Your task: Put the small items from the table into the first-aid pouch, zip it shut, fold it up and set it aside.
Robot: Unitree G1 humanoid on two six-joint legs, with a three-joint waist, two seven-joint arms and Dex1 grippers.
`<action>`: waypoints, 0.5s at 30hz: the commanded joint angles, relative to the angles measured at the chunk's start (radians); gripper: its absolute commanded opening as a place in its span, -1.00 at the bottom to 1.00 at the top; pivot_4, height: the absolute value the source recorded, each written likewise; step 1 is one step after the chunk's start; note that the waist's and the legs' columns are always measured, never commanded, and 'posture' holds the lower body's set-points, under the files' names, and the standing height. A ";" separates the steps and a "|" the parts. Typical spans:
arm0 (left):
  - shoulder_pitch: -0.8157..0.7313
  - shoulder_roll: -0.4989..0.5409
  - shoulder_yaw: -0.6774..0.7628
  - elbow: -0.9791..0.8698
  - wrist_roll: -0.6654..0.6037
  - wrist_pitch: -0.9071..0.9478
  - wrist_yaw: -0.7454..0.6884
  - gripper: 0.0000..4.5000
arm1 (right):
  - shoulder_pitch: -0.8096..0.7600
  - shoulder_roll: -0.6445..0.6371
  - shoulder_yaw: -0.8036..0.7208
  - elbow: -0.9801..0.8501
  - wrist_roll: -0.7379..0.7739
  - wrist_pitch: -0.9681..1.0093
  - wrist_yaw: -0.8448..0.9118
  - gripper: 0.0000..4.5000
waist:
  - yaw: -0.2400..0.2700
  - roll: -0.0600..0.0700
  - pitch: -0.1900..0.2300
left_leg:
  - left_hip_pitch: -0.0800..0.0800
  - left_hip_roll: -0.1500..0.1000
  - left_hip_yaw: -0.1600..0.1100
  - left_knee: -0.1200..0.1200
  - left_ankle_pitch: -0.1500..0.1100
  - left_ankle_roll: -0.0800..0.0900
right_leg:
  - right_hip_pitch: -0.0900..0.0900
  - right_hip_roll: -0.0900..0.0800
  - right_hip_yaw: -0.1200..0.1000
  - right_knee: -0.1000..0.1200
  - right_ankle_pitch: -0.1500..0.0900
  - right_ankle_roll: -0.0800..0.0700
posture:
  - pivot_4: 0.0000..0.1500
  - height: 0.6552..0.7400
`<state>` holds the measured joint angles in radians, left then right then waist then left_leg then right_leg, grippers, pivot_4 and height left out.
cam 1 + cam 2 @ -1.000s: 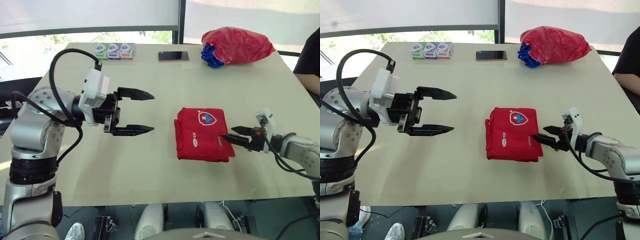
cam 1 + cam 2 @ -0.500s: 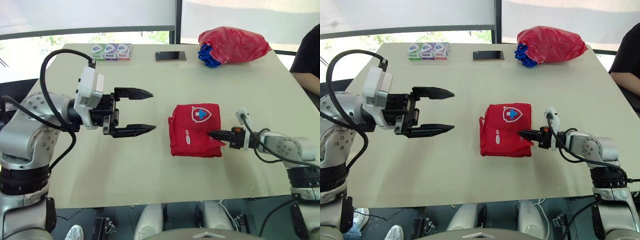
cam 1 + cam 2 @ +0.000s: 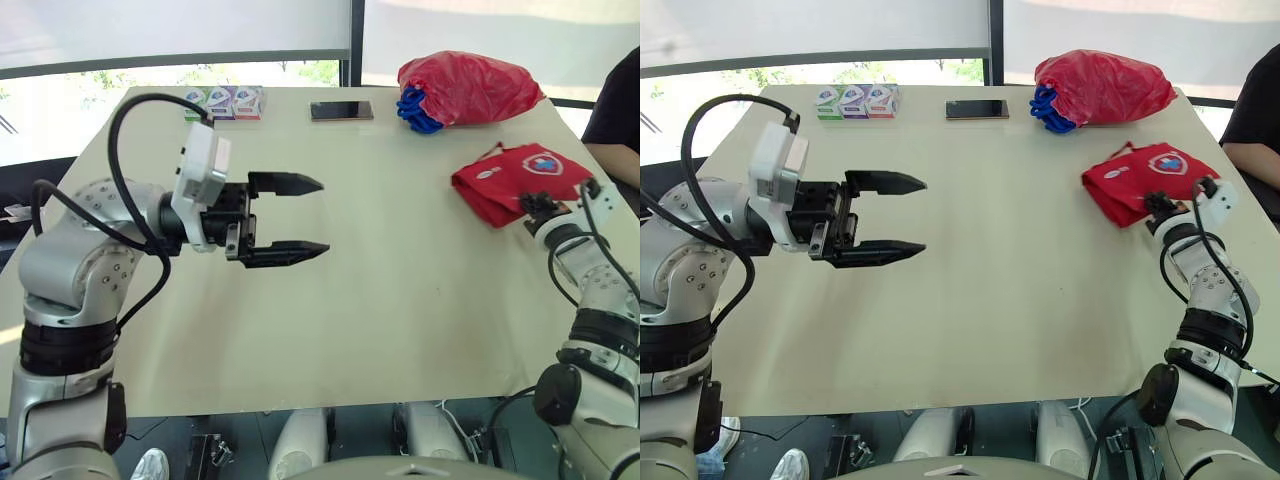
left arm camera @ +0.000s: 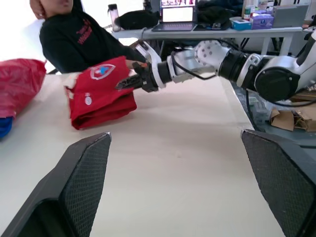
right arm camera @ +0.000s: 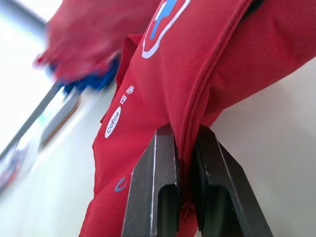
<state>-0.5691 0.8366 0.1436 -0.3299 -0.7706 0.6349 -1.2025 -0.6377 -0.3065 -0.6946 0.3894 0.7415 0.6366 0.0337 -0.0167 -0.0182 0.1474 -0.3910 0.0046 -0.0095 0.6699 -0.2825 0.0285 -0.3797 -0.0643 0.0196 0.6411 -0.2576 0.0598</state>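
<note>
The folded red first-aid pouch (image 3: 505, 178) with a white shield emblem lies at the table's right side, near the edge. My right gripper (image 3: 530, 205) is shut on the pouch's near edge; the right wrist view shows both black fingers (image 5: 155, 168) pinching the red fabric seam (image 5: 163, 74). My left gripper (image 3: 315, 217) hovers open over the left middle of the table, nothing between its fingers, well apart from the pouch. The left wrist view looks across the table at the pouch (image 4: 101, 91) and the right gripper (image 4: 123, 85) on it.
A red plastic bag (image 3: 470, 90) with something blue under it sits at the back right. A phone (image 3: 341, 111) and three small boxes (image 3: 225, 100) lie along the far edge. A person in black (image 3: 620, 110) sits just beyond the right edge.
My right gripper shut on the pouch's edge and carried it from the table's middle to the right side. The left arm stayed about where it was, still open.
</note>
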 commanded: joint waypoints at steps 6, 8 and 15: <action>-0.005 -0.008 0.000 0.030 -0.004 -0.005 0.014 1.00 | -0.088 0.074 -0.041 0.056 0.036 -0.198 -0.032 -0.61 | -0.024 0.001 0.000 | 0.002 0.001 0.002 -0.002 0.000 0.000 | 0.000 0.001 0.002 0.001 0.000 0.000 | 1.00 1.00; 0.000 -0.009 0.004 0.036 -0.008 0.001 0.019 1.00 | -0.067 0.091 -0.050 0.019 0.060 -0.194 -0.038 -0.21 | -0.025 0.001 0.001 | 0.002 0.001 0.002 -0.002 0.000 0.000 | 0.000 0.001 0.002 0.001 0.000 0.000 | 1.00 1.00; 0.065 -0.015 0.009 0.077 0.073 -0.059 0.056 1.00 | 0.140 0.069 0.018 -0.273 0.138 -0.007 -0.041 0.95 | -0.016 0.002 0.000 | 0.002 0.002 0.001 -0.002 0.000 0.000 | 0.001 0.000 0.002 0.001 0.000 0.000 | 1.00 1.00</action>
<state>-0.5096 0.8191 0.1357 -0.2525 -0.7093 0.5983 -1.1607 -0.5177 -0.2086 -0.6862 0.2179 0.8469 0.5879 -0.0122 -0.0331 -0.0167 0.1477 -0.3894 0.0065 -0.0079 0.6683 -0.2829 0.0292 -0.3791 -0.0646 0.0220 0.6415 -0.2575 0.0599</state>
